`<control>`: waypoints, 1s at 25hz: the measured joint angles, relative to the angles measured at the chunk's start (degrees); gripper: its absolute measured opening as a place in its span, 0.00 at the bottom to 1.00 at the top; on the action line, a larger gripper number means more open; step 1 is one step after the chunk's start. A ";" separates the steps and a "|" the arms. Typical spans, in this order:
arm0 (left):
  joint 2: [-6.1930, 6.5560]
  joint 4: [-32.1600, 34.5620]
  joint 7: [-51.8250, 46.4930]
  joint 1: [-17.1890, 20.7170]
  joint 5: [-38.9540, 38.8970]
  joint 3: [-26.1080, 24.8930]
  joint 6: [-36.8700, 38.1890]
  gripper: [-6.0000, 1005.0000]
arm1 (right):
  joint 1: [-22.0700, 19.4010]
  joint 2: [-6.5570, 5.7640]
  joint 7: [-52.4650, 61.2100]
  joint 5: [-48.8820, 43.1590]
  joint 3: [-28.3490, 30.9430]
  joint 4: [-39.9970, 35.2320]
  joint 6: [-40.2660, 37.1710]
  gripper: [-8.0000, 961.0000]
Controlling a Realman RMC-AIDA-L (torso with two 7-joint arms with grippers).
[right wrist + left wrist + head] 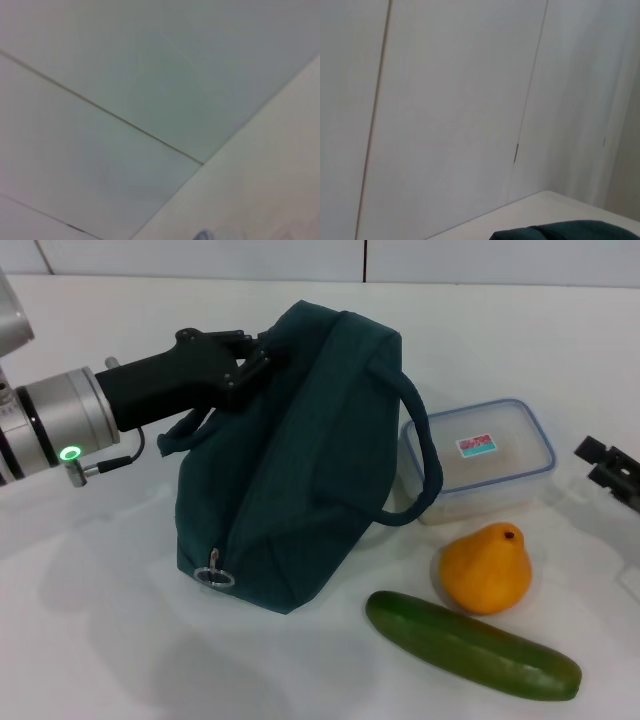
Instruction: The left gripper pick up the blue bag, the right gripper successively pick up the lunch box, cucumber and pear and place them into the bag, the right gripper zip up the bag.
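The white table (100,640) carries everything, and the blue bag (300,470) is the biggest thing on it, standing near the middle of the surface and leaning toward the left edge, its zipper running down the near face to a metal ring pull (214,575) low at the front. One padded handle (420,455) loops out on the bag's right side, hanging just over the lunch box; a sliver of the same dark fabric (565,231) shows in the left wrist view below pale wall panels. The left gripper (262,352) reaches in from the table's left edge and its fingers are closed on the bag's upper left corner, at the other handle. The cucumber (470,645) lies near the front right corner, slanting toward that corner. The lunch box (480,455) sits right of the bag, lid on, a small pink and teal sticker (477,447) on top. The pear (486,568) stands between lunch box and cucumber, almost touching the cucumber. The right gripper (612,472) shows only at the right edge; I cannot tell how its fingers stand.
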 joint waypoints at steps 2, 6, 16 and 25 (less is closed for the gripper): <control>-0.05 -0.01 1.50 0.14 -0.02 0.01 0.11 0.12 | 0.83 0.51 3.01 -0.02 0.00 0.75 0.97 0.86; -0.09 -0.33 3.49 0.40 -0.02 0.46 0.33 0.12 | 2.44 1.16 7.12 0.86 0.03 2.95 2.29 0.86; -0.14 -1.46 7.87 0.39 0.00 0.95 0.32 0.12 | 6.87 1.70 8.15 8.33 0.19 11.17 1.30 0.85; -0.14 -1.56 9.46 -0.07 0.13 2.19 0.33 0.12 | 11.87 1.69 9.45 8.61 2.63 15.02 3.35 0.84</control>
